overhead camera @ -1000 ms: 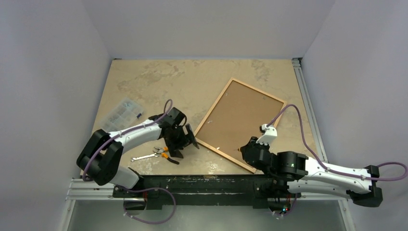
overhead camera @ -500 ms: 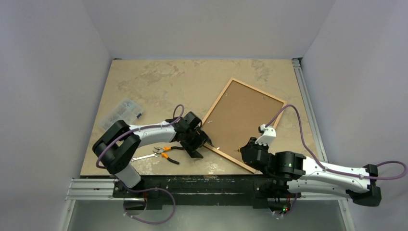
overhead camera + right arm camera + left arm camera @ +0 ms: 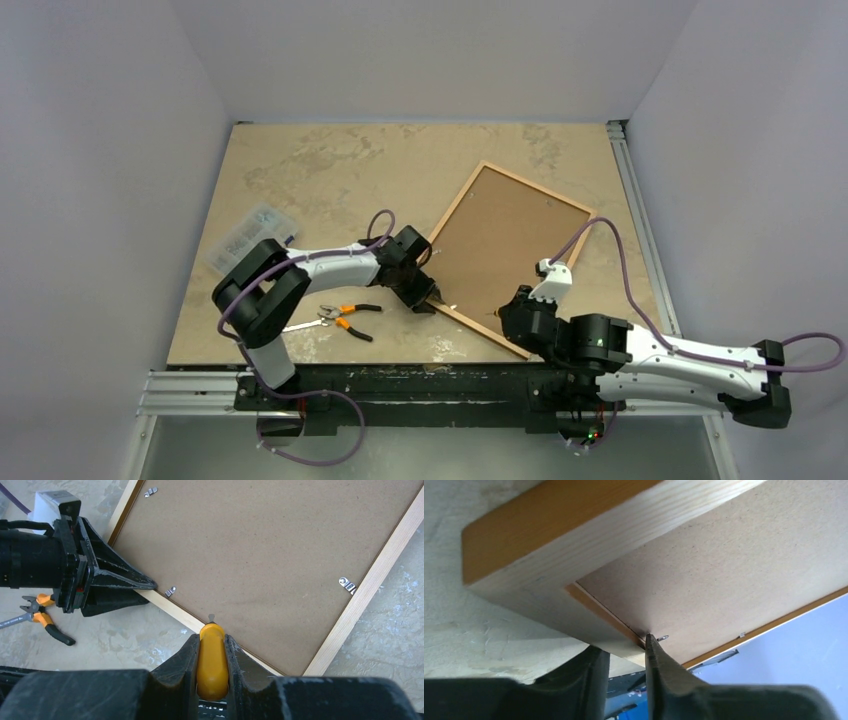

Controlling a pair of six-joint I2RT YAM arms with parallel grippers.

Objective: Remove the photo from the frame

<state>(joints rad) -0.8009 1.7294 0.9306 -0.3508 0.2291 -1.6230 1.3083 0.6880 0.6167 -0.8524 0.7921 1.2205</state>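
Note:
The frame (image 3: 446,222) lies face down, turned at an angle on the table. Inside it the photo (image 3: 505,242) shows only its brown board back (image 3: 260,545); the picture side is hidden. My left gripper (image 3: 432,297) is at the frame's near-left rail, close to the corner. In the left wrist view its jaws (image 3: 621,644) straddle that rail (image 3: 574,545), one finger outside and one tip on the board's edge beside a metal clip (image 3: 663,638). My right gripper (image 3: 211,637) is shut on a yellow tool handle (image 3: 212,662), its metal tip held above the board by the near rail.
Orange-handled pliers (image 3: 345,318) lie on the table left of the frame. A clear plastic box (image 3: 250,238) sits at the far left. Metal clips (image 3: 346,584) stand along the frame's inner edge. The right arm's purple cable (image 3: 600,235) arches over the frame's right corner.
My left arm has swung right from above the pliers to the frame's near-left rail, and its jaws have narrowed around that rail. The right gripper and frame have not moved.

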